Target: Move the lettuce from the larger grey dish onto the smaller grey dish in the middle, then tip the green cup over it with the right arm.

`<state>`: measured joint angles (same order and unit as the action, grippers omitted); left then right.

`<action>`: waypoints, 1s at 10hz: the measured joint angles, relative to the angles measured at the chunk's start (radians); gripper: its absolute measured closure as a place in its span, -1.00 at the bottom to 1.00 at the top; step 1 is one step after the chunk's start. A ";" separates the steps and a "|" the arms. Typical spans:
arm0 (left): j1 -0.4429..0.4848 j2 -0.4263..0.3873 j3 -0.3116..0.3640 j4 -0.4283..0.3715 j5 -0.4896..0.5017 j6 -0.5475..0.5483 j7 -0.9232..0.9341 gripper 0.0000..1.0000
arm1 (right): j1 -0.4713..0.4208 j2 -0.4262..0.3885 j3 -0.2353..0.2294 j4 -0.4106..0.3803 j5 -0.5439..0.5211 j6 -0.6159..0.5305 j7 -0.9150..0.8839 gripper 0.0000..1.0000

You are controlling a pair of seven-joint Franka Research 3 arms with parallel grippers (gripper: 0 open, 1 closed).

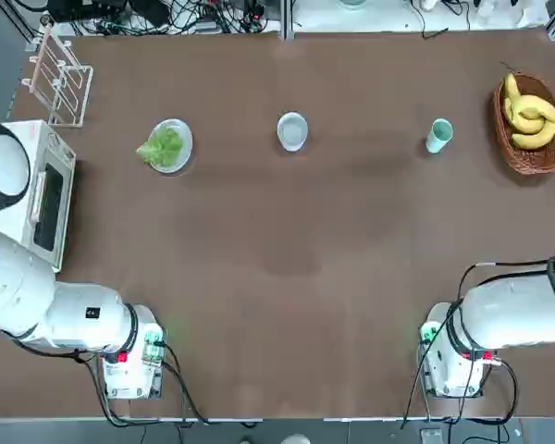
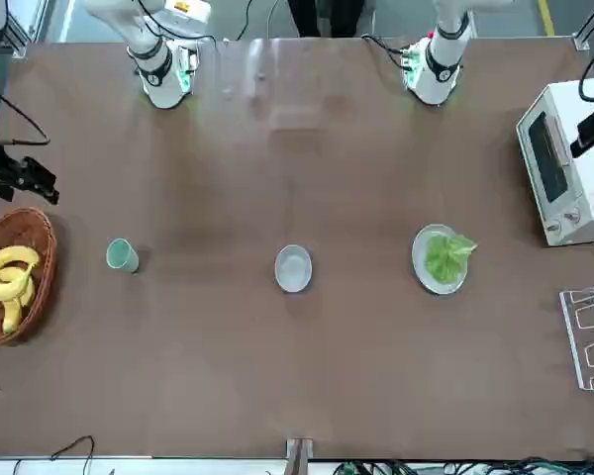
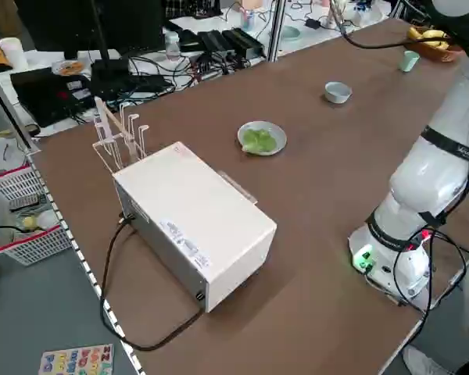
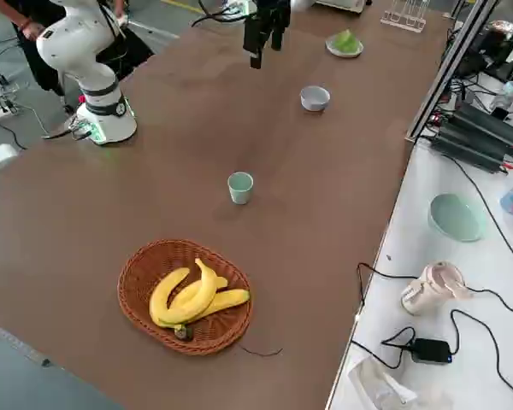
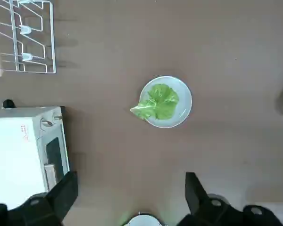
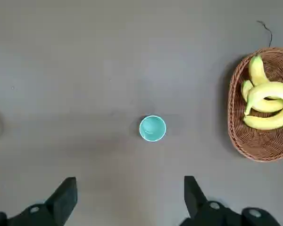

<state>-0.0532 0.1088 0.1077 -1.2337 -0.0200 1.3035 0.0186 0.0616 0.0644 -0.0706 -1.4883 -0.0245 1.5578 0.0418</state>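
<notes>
As the light green ruffled lettuce (image 5: 159, 102) on the flat grey plate (image 5: 183, 100) is soft, light, I'd pinch its centre w/ my left pincer (image 5: 131, 200), fingers spread; right pincer (image 6: 130, 200) likewise spread.

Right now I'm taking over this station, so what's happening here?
Nothing is held yet. The lettuce lies on the plate, the bowl in the middle is empty, and the cup stands upright beside the banana basket. Both open pincers, left and right, hang high above the table.
</notes>
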 joint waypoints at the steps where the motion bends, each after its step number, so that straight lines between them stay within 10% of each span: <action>1: 0.000 0.000 -0.001 0.000 0.000 0.000 0.001 -1.00 | 0.000 0.000 0.001 -0.002 0.001 -0.004 0.000 -1.00; 10: 0.016 0.178 -0.010 -0.069 0.000 0.158 -0.016 -1.00 | -0.007 0.000 0.008 -0.044 0.056 0.011 -0.215 -1.00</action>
<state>-0.0373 0.2870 0.0981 -1.3025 -0.0201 1.4619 0.0025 0.0545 0.0645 -0.0628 -1.5325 0.0317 1.5683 -0.1728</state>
